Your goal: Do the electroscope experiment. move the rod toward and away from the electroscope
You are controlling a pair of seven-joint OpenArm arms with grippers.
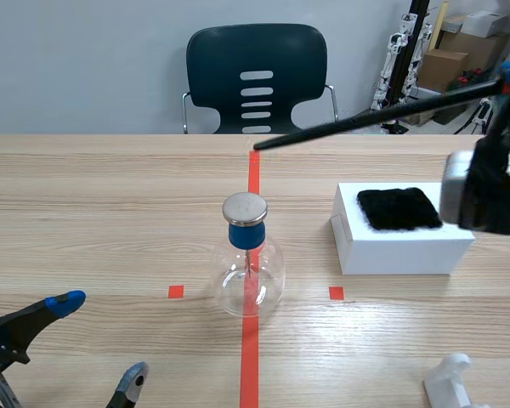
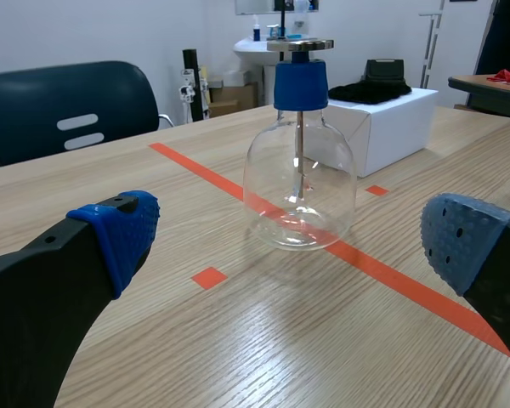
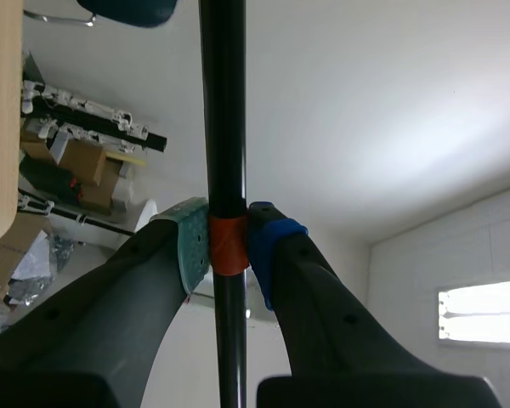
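The electroscope [image 1: 249,260] is a clear glass flask with a blue stopper and a round metal disc on top, standing on the orange-red centre line; in the left wrist view the electroscope [image 2: 299,161] stands ahead of the fingers. A long black rod [image 1: 374,115] hangs in the air, its tip above and behind the flask, slanting up to the right. My right gripper [image 3: 228,242] is shut on the rod [image 3: 222,110] at an orange band. My left gripper [image 1: 98,340] rests low at the near left, open and holding nothing, its blue fingertips [image 2: 119,234] wide apart.
A white box [image 1: 399,229] with a black cloth [image 1: 398,208] on top stands right of the flask. A white holder [image 1: 455,382] sits at the near right edge. A dark chair [image 1: 257,78] stands behind the table's far edge.
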